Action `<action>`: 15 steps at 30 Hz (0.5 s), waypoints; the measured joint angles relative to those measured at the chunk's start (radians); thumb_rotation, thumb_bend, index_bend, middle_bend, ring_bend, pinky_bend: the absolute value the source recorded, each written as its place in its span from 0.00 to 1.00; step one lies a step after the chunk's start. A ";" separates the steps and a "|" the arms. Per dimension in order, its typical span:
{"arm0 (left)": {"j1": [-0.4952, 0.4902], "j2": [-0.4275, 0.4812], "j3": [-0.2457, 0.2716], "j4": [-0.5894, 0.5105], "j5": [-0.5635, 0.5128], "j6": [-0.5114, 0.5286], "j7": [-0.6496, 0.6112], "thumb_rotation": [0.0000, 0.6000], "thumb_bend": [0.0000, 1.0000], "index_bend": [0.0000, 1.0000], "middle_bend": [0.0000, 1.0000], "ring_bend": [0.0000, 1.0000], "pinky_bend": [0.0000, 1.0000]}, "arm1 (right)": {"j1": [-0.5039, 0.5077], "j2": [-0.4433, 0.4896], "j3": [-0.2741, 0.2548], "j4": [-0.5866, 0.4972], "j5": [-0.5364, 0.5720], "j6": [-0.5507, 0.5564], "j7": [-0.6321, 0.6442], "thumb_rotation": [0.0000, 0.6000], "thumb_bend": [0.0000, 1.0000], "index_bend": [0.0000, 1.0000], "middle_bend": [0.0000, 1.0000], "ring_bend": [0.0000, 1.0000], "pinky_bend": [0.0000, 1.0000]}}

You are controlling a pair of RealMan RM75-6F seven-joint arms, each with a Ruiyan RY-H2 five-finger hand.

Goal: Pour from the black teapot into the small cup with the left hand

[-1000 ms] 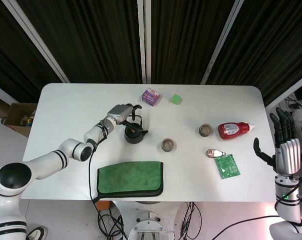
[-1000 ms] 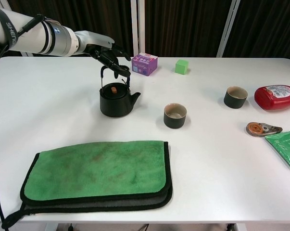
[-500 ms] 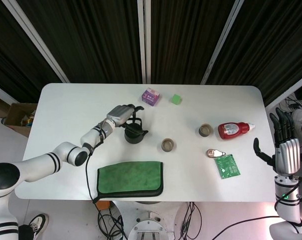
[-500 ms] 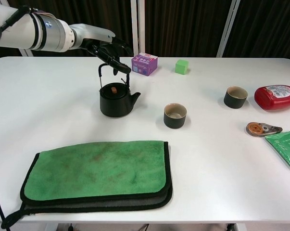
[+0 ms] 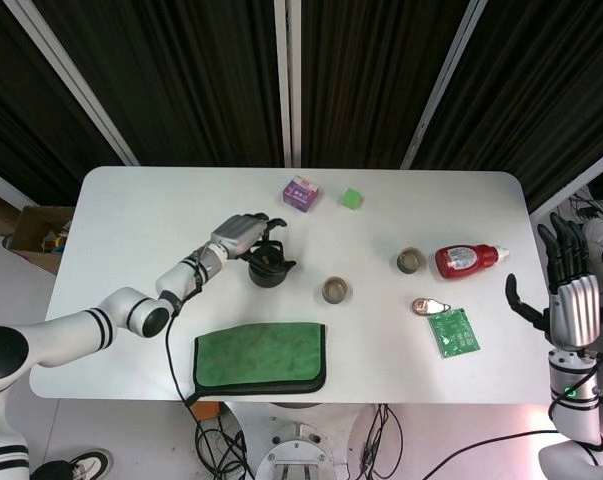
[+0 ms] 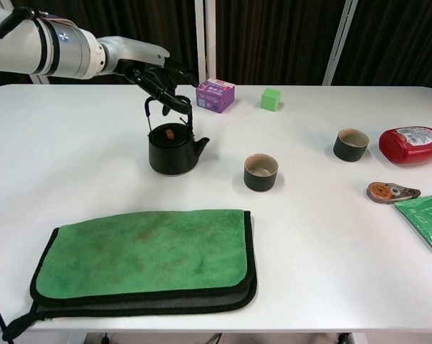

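The black teapot (image 5: 267,268) (image 6: 171,150) stands upright on the white table (image 6: 72,172), its bail handle raised. My left hand (image 5: 243,233) (image 6: 158,79) reaches in from the left, and its dark fingers (image 6: 174,98) curl around the top of that handle. A small dark cup (image 5: 334,290) (image 6: 261,172) stands to the right of the spout, apart from the teapot. A second similar cup (image 5: 411,261) (image 6: 351,144) stands further right. My right hand (image 5: 566,290) hangs beyond the table's right edge, fingers spread and holding nothing.
A folded green cloth (image 6: 144,254) lies at the front left. At the back are a purple box (image 6: 216,95) and a green cube (image 6: 271,99). A red bottle (image 6: 413,144), a tape dispenser (image 6: 391,190) and a green packet (image 6: 425,221) lie at the right.
My left arm has shifted a little and the hand has risen slightly over the teapot's handle. The teapot, the cups and my right hand have stayed where they were.
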 measured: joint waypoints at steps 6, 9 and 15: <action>0.003 0.009 0.006 -0.017 0.001 0.004 0.001 0.49 0.00 0.14 0.49 0.11 0.16 | 0.001 -0.002 -0.003 -0.001 -0.005 -0.001 -0.003 1.00 0.45 0.00 0.00 0.00 0.00; 0.006 0.009 0.005 -0.020 0.001 0.015 0.001 0.49 0.00 0.15 0.41 0.11 0.16 | 0.002 -0.003 -0.004 0.000 -0.006 -0.001 -0.007 1.00 0.45 0.00 0.00 0.00 0.00; -0.001 0.003 0.014 0.006 -0.026 -0.006 0.003 0.49 0.00 0.22 0.38 0.11 0.17 | 0.002 -0.002 -0.005 0.000 -0.007 0.000 -0.010 1.00 0.45 0.00 0.00 0.00 0.00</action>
